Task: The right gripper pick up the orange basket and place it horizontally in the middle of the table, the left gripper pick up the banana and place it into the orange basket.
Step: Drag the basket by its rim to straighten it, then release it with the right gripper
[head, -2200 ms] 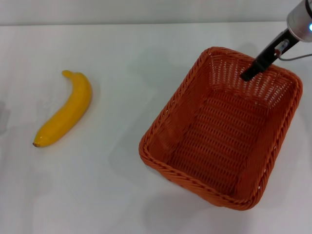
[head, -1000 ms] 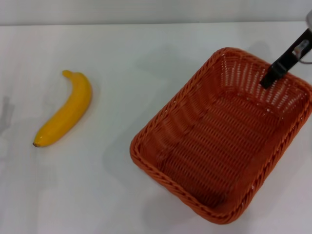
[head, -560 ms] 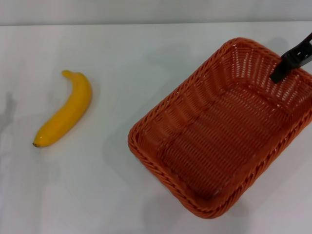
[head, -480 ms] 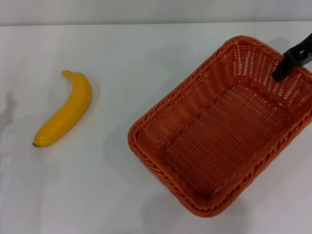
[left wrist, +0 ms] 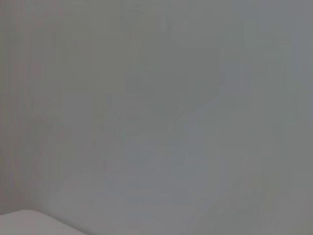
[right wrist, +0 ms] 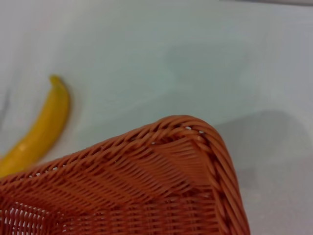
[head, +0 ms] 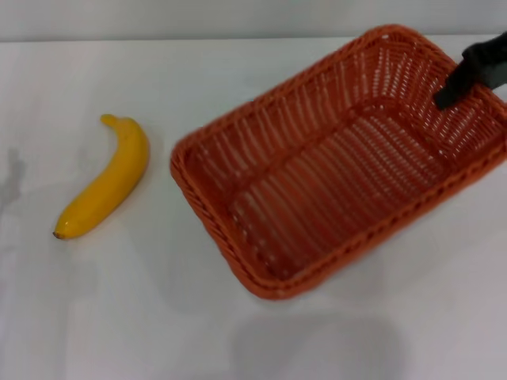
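Head view shows the orange basket [head: 341,158] raised off the table [head: 119,317], tilted and angled, with a soft shadow cast on the surface below it. Its far right rim is pinched by the right gripper [head: 453,89], whose black fingers are pressed onto the wicker wall there. The first step is judged to be under way but unfinished: the basket has yet to be set down flat and horizontal in the middle of the table. Left of the basket, apart from its near corner, the banana [head: 104,179] lies untouched on the table. The left gripper is seen in no view, so its fingers cannot be described; the banana step is judged not yet begun.
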Motion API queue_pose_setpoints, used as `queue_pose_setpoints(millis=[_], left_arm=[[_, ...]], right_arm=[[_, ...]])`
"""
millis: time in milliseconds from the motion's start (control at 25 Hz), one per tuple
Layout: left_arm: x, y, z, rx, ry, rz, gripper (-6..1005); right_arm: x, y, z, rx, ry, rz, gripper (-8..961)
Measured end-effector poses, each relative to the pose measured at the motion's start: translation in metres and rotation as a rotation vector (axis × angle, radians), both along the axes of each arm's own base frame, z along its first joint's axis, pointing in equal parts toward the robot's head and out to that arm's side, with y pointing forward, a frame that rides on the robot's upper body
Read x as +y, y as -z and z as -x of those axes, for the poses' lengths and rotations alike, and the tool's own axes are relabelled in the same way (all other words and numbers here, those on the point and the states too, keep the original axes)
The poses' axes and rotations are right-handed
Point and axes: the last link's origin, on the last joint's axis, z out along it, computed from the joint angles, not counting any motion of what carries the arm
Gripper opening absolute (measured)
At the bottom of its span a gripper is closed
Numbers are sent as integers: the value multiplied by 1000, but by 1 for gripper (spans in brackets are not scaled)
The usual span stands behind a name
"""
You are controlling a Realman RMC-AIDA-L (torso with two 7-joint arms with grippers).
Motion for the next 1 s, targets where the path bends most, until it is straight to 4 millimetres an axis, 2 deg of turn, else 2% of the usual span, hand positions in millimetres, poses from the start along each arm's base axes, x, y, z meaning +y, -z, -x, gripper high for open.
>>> queue_pose_setpoints(millis=[320, 560, 600, 1000], left_arm=[[0, -2, 1, -5, -7, -12, 862], [0, -2, 1, -5, -4, -15, 862], [0, -2, 0, -5, -1, -17, 862], [-2, -10, 1, -8, 29, -29, 862]], right_arm=[[1, 6, 0, 117, 94, -124, 144], [-3, 11, -16, 171, 180, -188, 143], [-4, 16, -24, 197, 212, -216, 143], [-8, 35, -41, 305, 302, -291, 150]])
